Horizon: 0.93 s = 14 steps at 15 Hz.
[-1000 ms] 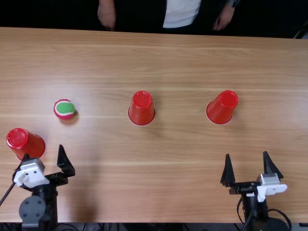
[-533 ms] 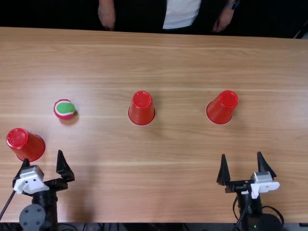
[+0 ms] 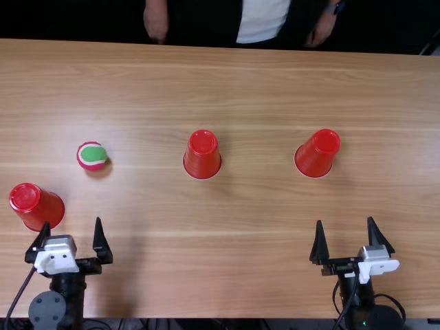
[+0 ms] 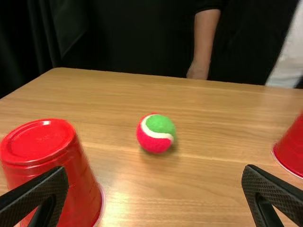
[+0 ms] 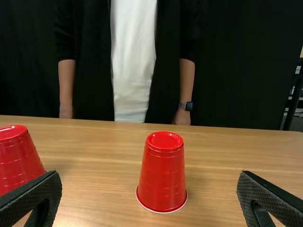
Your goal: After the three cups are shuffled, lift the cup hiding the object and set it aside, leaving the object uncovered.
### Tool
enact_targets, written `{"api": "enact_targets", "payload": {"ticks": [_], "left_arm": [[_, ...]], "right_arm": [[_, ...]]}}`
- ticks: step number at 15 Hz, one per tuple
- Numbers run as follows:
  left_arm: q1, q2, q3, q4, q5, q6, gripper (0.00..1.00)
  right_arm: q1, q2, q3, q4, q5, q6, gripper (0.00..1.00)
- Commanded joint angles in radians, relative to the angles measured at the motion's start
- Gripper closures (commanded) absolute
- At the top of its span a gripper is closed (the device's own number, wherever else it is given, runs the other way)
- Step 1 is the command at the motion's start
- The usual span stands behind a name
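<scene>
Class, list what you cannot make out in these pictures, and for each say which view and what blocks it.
Top view: whatever lies under the middle cup and the right cup; their opaque walls hide it.
Left wrist view: most of the middle cup, cut off by the picture's edge.
Left wrist view: the left cup's lower side, behind a finger of the left gripper.
</scene>
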Motion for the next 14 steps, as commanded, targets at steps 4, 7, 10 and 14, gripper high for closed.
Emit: {"api": "enact_targets", "payload": {"ticks": [4, 7, 10, 14], "left_arm": [[-0.013, -0.012, -0.032, -0.074, 0.064, 0.023, 0.0], [-0.013, -0.012, -0.032, -0.074, 0.064, 0.023, 0.0], [-0.013, -0.012, -0.032, -0.074, 0.064, 0.023, 0.0], [-0.013, -0.012, -0.032, -0.074, 0.064, 0.023, 0.0]], "right_arm": [[0.004, -0.011, -0.006, 0.004, -0.001, 0.003, 0.0], [0.004, -0.011, -0.006, 0.004, -0.001, 0.003, 0.0], [0.004, -0.011, -0.006, 0.004, -0.001, 0.003, 0.0], [0.003, -0.011, -0.007, 0.002, -0.003, 0.005, 0.0]]}}
